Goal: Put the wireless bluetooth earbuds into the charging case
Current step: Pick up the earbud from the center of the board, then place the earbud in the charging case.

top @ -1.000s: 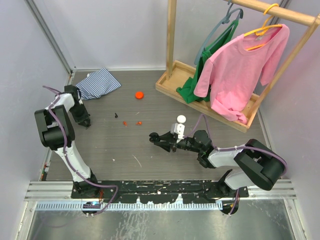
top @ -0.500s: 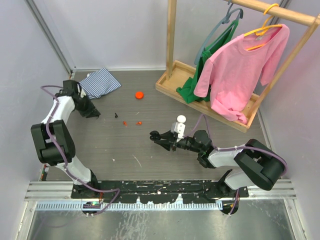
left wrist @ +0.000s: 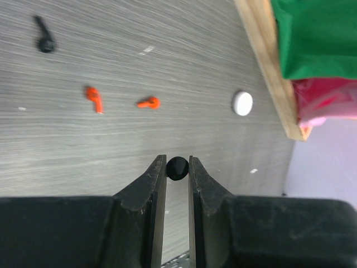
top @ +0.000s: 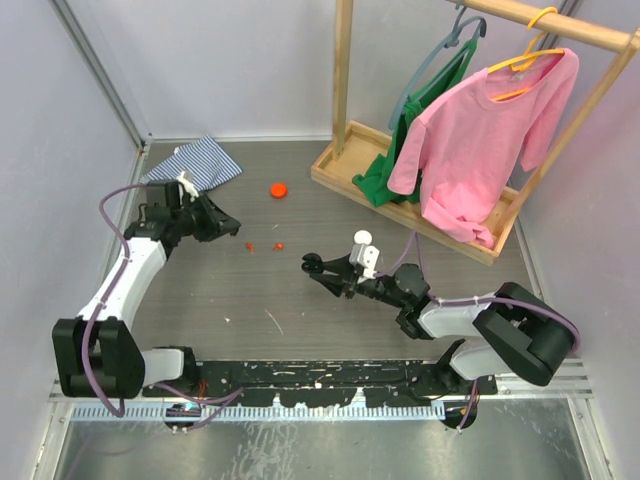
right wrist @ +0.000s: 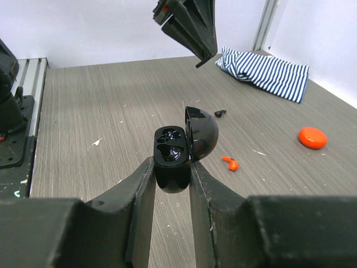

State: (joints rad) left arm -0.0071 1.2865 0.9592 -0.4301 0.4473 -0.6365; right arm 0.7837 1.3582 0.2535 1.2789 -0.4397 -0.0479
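The black charging case (right wrist: 173, 159) stands lid-open between the fingers of my right gripper (right wrist: 172, 164), which is shut on it; both sockets look empty. In the top view the case (top: 313, 265) hangs mid-table. My left gripper (left wrist: 178, 162) is shut on a small round black earbud (left wrist: 178, 168) at its fingertips, above the table to the case's left (top: 232, 226). Another black earbud (left wrist: 43, 40) and two orange earbuds (left wrist: 93, 99) (left wrist: 149, 103) lie loose on the table between the arms.
A striped cloth (top: 195, 165) lies at the back left. An orange puck (top: 279, 188) and a white puck (top: 362, 237) rest on the table. A wooden clothes rack (top: 345, 175) with green and pink shirts (top: 470, 140) fills the back right.
The left arm has swung from the left wall toward the middle, its gripper now beside the loose earbuds. The right gripper with the case has shifted slightly.
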